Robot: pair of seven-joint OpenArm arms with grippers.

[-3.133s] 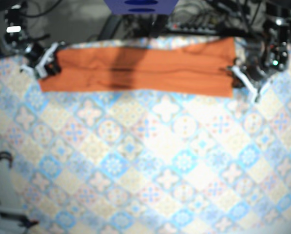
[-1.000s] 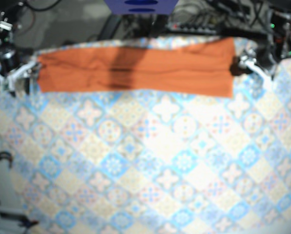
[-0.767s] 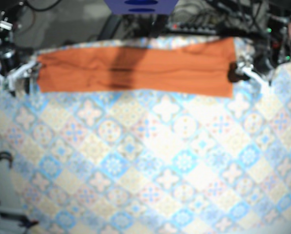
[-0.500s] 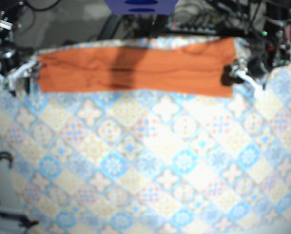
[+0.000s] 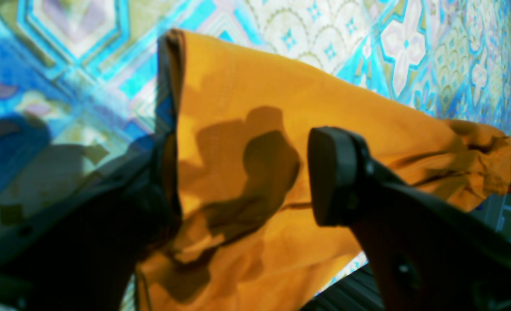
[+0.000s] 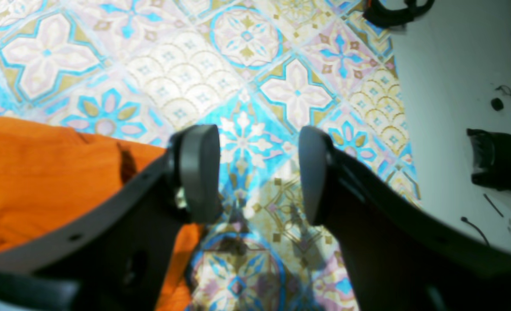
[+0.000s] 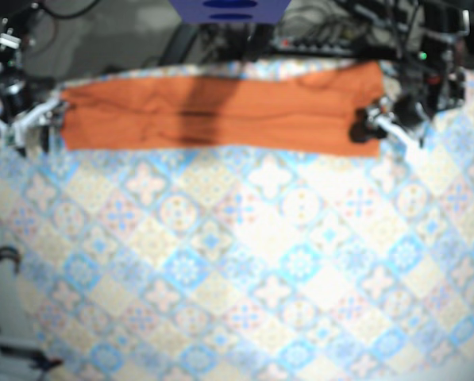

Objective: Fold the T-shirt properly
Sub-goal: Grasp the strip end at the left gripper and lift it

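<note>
Patterned tablecloth [image 7: 260, 262] in blue, cream and pink tiles covers most of the table. The orange T-shirt [image 7: 221, 111] lies on it as 1 long, flat band along the far edge, with a soft crease running down its length. A dark shadow [image 7: 195, 107] crosses the T-shirt left of its middle.

At the T-shirt's right-hand end in the base view sits the left gripper [image 7: 371, 127]. Its wrist camera shows its 2 fingers spread wide, grasping nothing. The orange cloth lies between them and the gripper's own shadow falls on it. 1 dark finger [image 5: 162, 185] sits right at the T-shirt's hemmed edge; whether it is under the cloth or only beside it cannot be told. The other pad [image 5: 333, 172] is over the T-shirt.

At the T-shirt's opposite end is the right gripper [image 7: 30, 123], just beside the short edge. Its wrist camera shows it released too, with bare tablecloth between its 2 pads. 1 pad [image 6: 199, 172] overlaps the T-shirt's end and the other is clear of the T-shirt. Beyond the tablecloth, on the side away from the T-shirt, a white surface [image 6: 445, 86] carries a black block [image 6: 497, 160].
</note>
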